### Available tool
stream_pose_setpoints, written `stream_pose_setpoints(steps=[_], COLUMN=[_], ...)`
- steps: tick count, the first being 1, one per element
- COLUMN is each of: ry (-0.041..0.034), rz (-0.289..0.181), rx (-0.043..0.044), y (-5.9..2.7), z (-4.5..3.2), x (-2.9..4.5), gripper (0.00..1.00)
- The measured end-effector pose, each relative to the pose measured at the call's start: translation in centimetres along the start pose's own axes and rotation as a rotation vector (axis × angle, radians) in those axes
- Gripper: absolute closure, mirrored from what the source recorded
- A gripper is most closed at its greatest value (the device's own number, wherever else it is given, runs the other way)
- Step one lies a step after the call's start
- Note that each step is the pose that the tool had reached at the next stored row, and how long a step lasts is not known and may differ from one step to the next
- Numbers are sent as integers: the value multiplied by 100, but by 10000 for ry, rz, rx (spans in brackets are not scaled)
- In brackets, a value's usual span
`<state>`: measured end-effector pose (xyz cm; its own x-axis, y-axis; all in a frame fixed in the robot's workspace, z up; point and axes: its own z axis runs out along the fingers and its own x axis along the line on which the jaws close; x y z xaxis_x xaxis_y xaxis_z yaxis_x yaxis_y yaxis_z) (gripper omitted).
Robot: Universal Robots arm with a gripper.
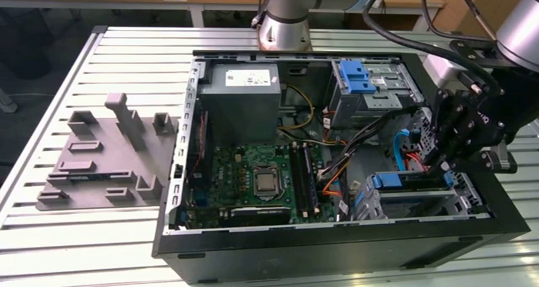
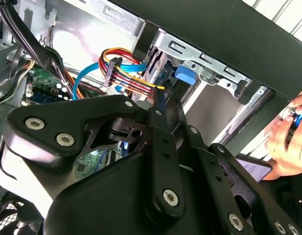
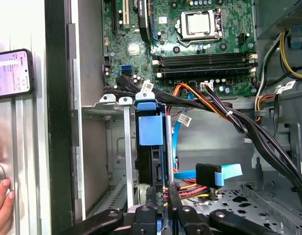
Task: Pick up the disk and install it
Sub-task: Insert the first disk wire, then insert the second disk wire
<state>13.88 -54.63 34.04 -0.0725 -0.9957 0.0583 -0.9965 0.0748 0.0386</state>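
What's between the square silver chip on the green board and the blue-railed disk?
In the exterior view: long black memory slots, then orange and black cables, before the blue-railed silver-grey disk.

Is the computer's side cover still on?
No, in the exterior view the computer case lies open, with the green motherboard and cables showing inside.

**Slatted metal table with three things on it**

The table (image 1: 76, 236) has a top of pale metal slats. An open black computer case (image 1: 337, 243) lies on it toward the exterior view's right. A grey plastic fixture (image 1: 105, 158) lies right beside it on the left. The arm's base (image 1: 284, 31) stands behind the case.
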Motion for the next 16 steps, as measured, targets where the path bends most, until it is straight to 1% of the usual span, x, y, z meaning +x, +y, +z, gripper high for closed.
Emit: stream_pose_setpoints(steps=[3, 5, 16], ry=[-3, 0, 2], rz=[0, 0, 0], rx=[-1, -1, -1], y=[0, 0, 6], z=[0, -1, -3], x=[0, 0, 1], gripper=[78, 89, 89])
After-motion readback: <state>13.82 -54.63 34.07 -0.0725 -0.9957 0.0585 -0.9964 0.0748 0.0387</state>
